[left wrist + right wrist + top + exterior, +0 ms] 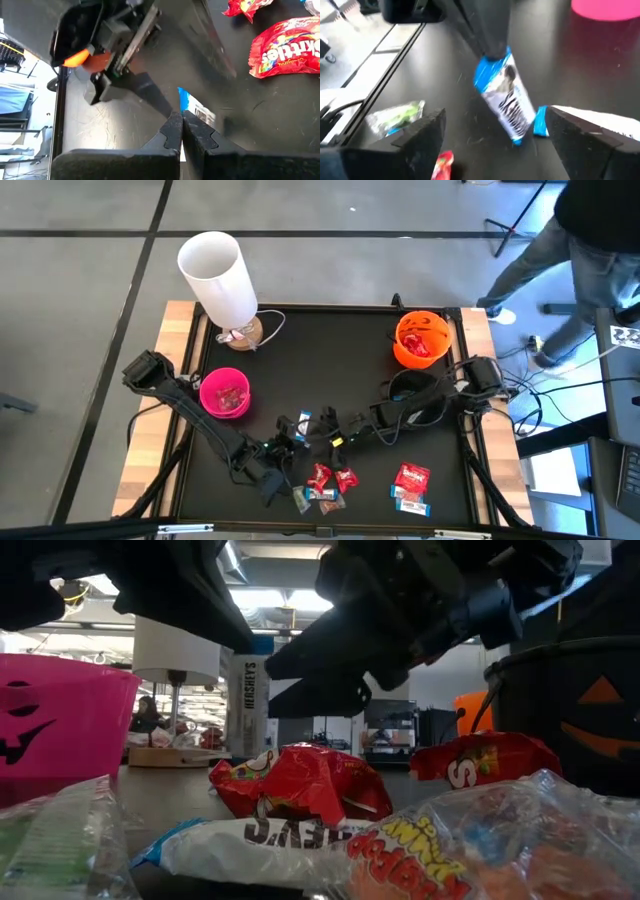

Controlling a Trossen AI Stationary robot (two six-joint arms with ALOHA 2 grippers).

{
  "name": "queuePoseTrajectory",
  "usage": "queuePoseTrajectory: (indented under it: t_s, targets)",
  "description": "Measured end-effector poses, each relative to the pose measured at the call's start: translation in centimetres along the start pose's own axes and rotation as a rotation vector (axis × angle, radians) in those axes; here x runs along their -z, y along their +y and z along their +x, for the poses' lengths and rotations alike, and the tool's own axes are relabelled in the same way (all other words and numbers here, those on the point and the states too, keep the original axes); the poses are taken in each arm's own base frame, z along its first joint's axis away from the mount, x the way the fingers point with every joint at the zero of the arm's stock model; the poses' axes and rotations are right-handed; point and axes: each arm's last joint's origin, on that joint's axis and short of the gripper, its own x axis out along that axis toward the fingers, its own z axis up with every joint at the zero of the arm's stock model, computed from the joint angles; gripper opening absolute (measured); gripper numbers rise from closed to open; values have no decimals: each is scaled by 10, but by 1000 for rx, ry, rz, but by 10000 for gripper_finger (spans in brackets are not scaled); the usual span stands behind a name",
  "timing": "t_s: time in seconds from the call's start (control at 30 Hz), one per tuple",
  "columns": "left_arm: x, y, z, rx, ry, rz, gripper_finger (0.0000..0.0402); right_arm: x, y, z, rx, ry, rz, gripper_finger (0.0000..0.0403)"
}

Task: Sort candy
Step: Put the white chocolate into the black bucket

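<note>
holding: left gripper (181, 131) pinches the blue-and-white candy (506, 97) by one end, mid-table
right gripper (492, 135): jaws wide, facing it
handling: light, crinkly, slippery; grip the crimped end

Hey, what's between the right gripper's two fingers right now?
A blue-and-white candy, pinched at its top by the shut left gripper, hangs between the open right gripper's fingers in the right wrist view.

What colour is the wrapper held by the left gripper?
Blue and white wrapper, clearest in the right wrist view.
</note>
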Motion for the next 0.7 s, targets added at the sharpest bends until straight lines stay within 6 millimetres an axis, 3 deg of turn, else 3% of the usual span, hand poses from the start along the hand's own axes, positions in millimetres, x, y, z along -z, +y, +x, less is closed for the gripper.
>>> queuePoseTrajectory:
  t_s: [0.13, 0.27, 0.7]
  targets:
    - [-1, 2, 1, -6, -3, -11, 0, -1, -2, 5, 43, -45, 6, 319]
    - [-2, 4, 3, -19, -7, -19, 0, -4, -3, 6, 83, -59, 3, 275]
    - [-3, 6, 3, -49, -17, -29, 0, 0, -4, 6, 101, -13, -3, 65]
